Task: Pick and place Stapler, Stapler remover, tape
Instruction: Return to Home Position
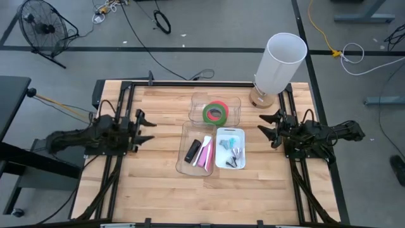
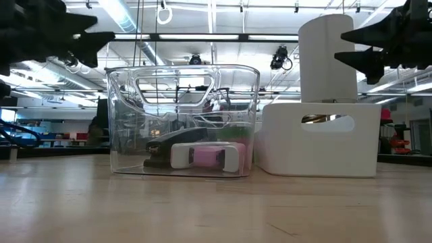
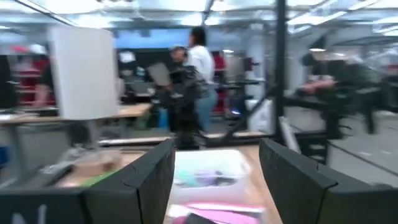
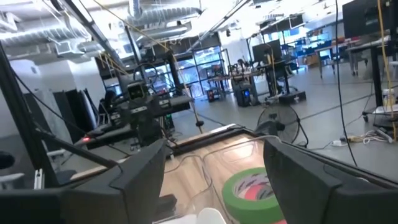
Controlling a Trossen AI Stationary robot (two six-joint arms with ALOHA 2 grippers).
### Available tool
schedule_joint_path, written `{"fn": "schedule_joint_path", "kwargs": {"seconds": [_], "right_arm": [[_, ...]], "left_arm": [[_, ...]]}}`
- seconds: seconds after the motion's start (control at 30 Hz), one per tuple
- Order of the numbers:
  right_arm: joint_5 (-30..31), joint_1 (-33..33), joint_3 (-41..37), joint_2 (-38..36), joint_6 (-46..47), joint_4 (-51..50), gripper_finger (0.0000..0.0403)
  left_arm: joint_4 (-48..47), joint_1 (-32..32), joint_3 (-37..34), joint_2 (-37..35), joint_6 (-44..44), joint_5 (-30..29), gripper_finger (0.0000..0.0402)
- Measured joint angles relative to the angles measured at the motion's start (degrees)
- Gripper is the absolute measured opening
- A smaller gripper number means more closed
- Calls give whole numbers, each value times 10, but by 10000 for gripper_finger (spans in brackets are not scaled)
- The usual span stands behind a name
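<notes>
The tape (image 1: 215, 113), green rings stacked over a red-pink one, lies in a clear bin (image 1: 234, 101) at the table's far middle. It also shows in the right wrist view (image 4: 249, 188). A black stapler (image 1: 192, 151) and a white-and-pink stapler (image 1: 204, 154) lie in a second clear bin (image 1: 185, 136). Grey and teal staple removers (image 1: 231, 152) lie in a white bin (image 1: 242, 166). My left gripper (image 1: 149, 129) is open and empty, above the table left of the bins. My right gripper (image 1: 262, 125) is open and empty, to their right.
A tall white cylinder on a wooden base (image 1: 278, 63) stands at the far right corner, close behind my right gripper. In the low view the clear bin (image 2: 182, 121) and the white bin (image 2: 317, 138) stand side by side. Bare wood lies in front of the bins.
</notes>
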Motion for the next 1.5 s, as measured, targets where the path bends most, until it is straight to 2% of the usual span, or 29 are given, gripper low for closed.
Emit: {"fn": "schedule_joint_path", "kwargs": {"seconds": [0.2,0.4,0.7,1.5], "right_arm": [[0,-1,0,4,1,0,269],[0,-1,0,4,1,2,269],[0,-1,0,4,0,2,269],[0,-1,0,5,0,2,269]], "left_arm": [[-10,-74,0,0,0,0,236],[-5,-105,0,2,0,0,236],[-4,-85,0,0,0,-1,236],[-4,-92,0,2,0,-1,236]]}}
